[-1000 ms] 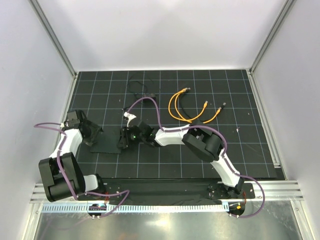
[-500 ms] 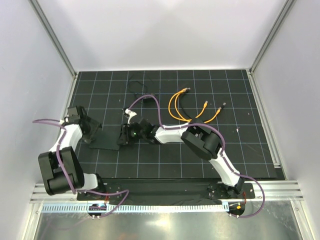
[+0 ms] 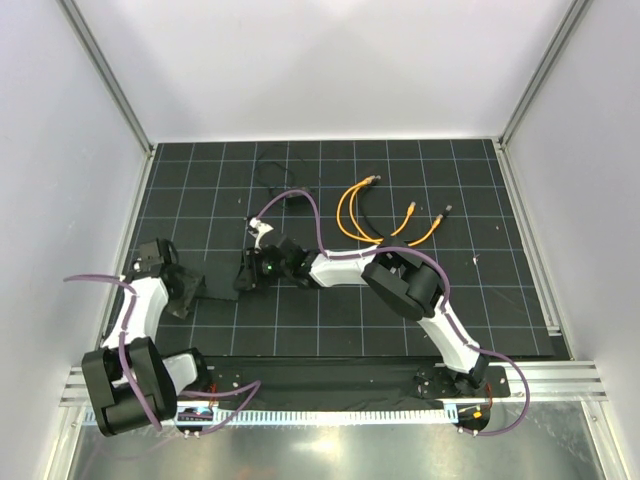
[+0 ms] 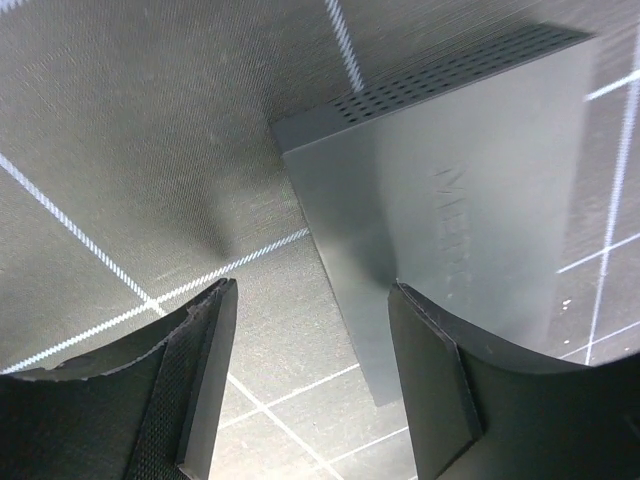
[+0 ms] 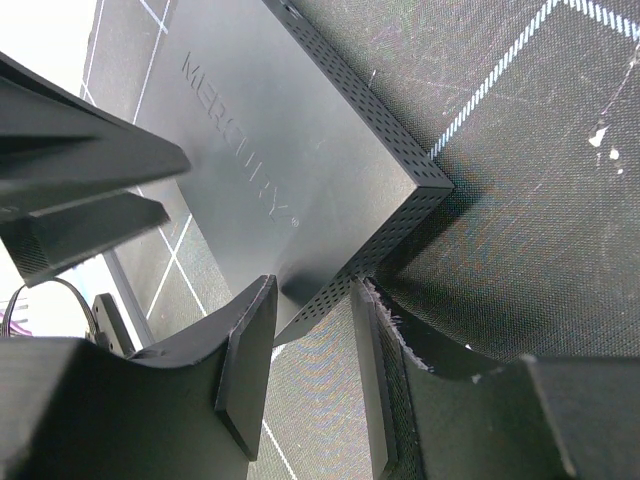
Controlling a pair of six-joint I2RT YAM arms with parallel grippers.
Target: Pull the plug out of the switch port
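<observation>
No cable visibly reaches the switch [image 3: 217,284]; the orange cables [image 3: 358,215] lie well apart, so the pull seems done. The left fingers [image 4: 200,385] stand apart, empty. The right fingers [image 5: 245,375] straddle the switch's edge, grip unclear.

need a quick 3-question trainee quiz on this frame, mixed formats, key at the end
1. True or false: the left gripper has its jaws open.
2. The loose cables lying apart from the switch are: A orange, B blue, C green.
3. Which gripper is at the end of the switch nearer those cables?

Key: 1 true; 2 A; 3 the right gripper.
</observation>
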